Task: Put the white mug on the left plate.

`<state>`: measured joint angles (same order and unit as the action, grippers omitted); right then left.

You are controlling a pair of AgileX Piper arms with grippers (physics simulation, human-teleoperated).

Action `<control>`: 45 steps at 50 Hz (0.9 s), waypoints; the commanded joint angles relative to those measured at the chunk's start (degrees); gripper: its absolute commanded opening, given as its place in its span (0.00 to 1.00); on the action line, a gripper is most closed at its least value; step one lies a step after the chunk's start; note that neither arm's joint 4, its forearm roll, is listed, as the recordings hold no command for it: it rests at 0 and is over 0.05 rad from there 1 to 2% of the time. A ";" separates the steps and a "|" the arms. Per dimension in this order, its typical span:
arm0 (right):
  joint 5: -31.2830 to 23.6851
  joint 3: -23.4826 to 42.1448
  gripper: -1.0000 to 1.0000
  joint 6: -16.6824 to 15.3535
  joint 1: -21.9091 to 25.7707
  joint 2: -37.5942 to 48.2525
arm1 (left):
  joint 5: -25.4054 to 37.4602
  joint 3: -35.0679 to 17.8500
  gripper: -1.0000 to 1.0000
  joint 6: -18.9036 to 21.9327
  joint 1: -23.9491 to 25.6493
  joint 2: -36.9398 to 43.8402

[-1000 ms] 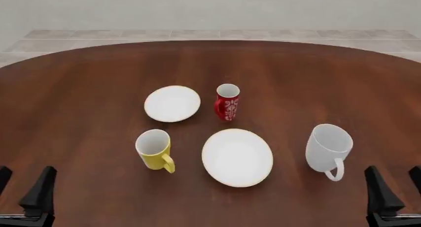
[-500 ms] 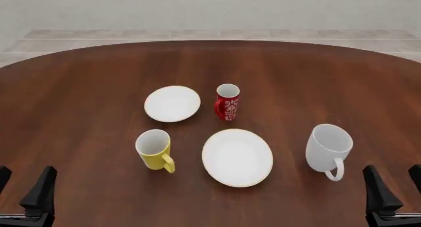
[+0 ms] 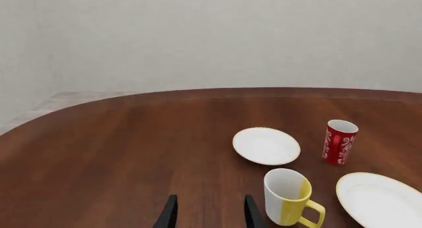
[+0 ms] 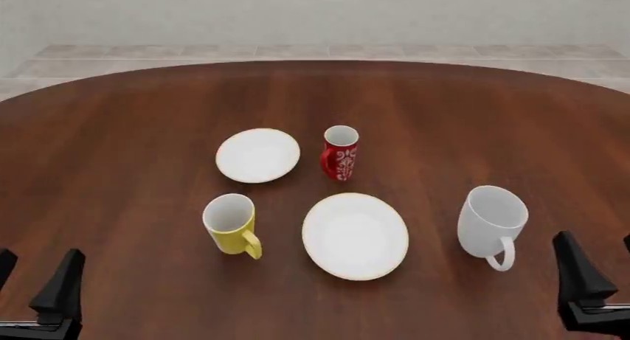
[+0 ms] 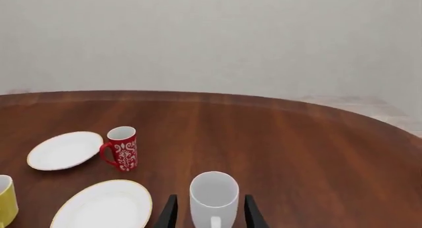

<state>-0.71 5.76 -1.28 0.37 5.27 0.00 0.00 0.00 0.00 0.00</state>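
On the round dark wooden table (image 4: 147, 119) we see five pieces of crockery, all standing apart from one another. The white mug (image 4: 491, 223) stands upright at the near right, its loop handle turned toward the near edge, and nothing touches it. In the right wrist view this mug (image 5: 214, 198) sits between the two dark fingertips, and our right gripper (image 5: 208, 213) has its jaws spread wider than the mug, with a gap on either side. In the front view that gripper (image 4: 606, 270) shows at the near right corner, just to the right of the mug. The left plate (image 4: 258, 155), the smaller white one, lies left of centre and farther back, well apart from the white mug, and it is bare. Just to its right stands the red patterned mug (image 4: 341, 153). Nearer to us, the larger gold-rimmed plate (image 4: 355, 235) lies in the middle, between the white mug and the yellow mug (image 4: 232, 225), whose handle points toward the near right. Our left gripper (image 4: 37, 281) rests at the near left corner with its fingers parted and nothing between them, to the near left of the yellow mug.
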 commanded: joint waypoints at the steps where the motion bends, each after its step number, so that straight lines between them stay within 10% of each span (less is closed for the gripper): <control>1: -1.00 5.13 1.00 -3.31 0.68 5.44 | 0.00 0.00 1.00 0.00 0.00 0.00; 45: -15.06 21.26 1.00 -2.08 3.91 22.36 | 0.00 0.00 1.00 0.00 0.00 0.00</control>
<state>-13.18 25.69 -2.89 3.39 26.50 0.00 0.00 0.00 0.00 0.00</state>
